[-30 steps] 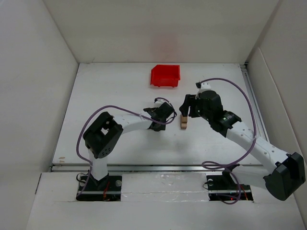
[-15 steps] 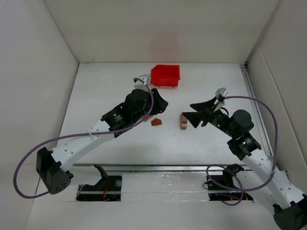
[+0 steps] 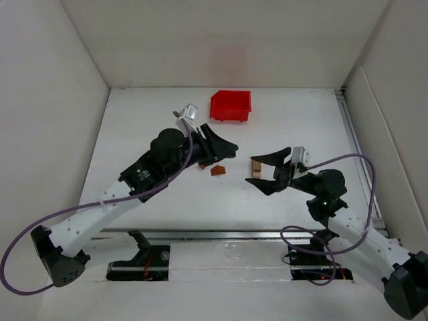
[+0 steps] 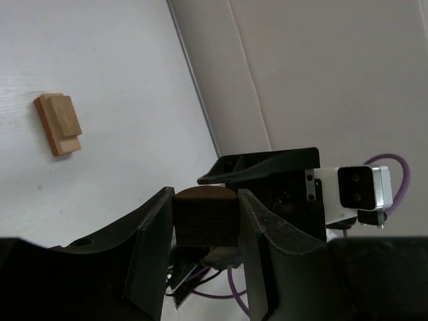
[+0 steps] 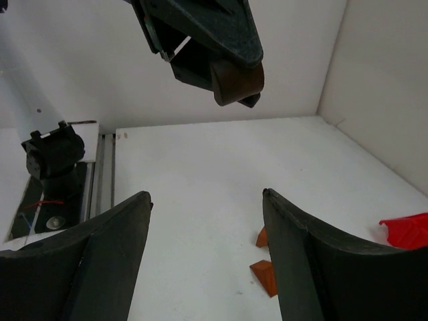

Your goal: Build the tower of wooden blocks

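Top view: the left hand (image 3: pixel 227 150) hangs above the white worktop (image 3: pixel 154 114), pinching something I cannot make out from here. A red plastic bin (image 3: pixel 231 105) sits just beyond it. Under its near side lies an orange-brown wooden block with a peaked end (image 3: pixel 218 170). The right hand (image 3: pixel 262 172) faces it, fingers spread, and a light tan rectangular wooden block (image 3: pixel 256 167) shows at its fingertips.

Left wrist view: the left hand (image 4: pixel 206 195) is clamped on a dark reddish-brown wooden block (image 4: pixel 206 221). The tan block (image 4: pixel 59 124) lies free on the worktop, apart from the right hand (image 4: pixel 267 167).

Right wrist view: the right hand (image 5: pixel 205 197) is spread wide. The dark block (image 5: pixel 237 80) hangs above and ahead of it in the left hand's grip. The orange-brown block (image 5: pixel 265 275) lies beside the hand's right finger (image 5: pixel 314 261), and the bin (image 5: pixel 408 231) is at the far right.
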Robot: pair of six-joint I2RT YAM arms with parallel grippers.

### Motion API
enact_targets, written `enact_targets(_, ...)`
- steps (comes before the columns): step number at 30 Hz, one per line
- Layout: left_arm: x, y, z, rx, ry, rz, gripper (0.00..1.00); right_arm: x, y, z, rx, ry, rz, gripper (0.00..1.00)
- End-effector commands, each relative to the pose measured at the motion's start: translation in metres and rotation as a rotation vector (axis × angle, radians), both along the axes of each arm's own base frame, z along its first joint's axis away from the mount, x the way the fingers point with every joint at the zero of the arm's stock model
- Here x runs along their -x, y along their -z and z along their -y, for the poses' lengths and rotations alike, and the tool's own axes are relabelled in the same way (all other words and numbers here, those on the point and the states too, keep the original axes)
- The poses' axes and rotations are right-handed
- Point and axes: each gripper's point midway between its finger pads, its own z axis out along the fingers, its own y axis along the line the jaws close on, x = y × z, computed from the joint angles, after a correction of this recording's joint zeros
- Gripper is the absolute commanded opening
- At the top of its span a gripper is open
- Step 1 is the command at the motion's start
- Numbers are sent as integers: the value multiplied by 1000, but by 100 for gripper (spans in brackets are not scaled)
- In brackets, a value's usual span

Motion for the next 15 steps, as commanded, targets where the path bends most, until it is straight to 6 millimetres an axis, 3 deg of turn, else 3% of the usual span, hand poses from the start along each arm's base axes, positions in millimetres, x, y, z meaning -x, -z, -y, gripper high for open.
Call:
enact_targets(1,17,-12,7,105,84,-22,0,18,-47,-6,-59,-66,247,72)
enact_targets(9,40,-13,16,206,204,-59,0,21,-81,-19,-100,-73,322,68)
enact_targets(15,44,-17,16,230,217,-60,0,11,-76,-31,-63,-96,299,66)
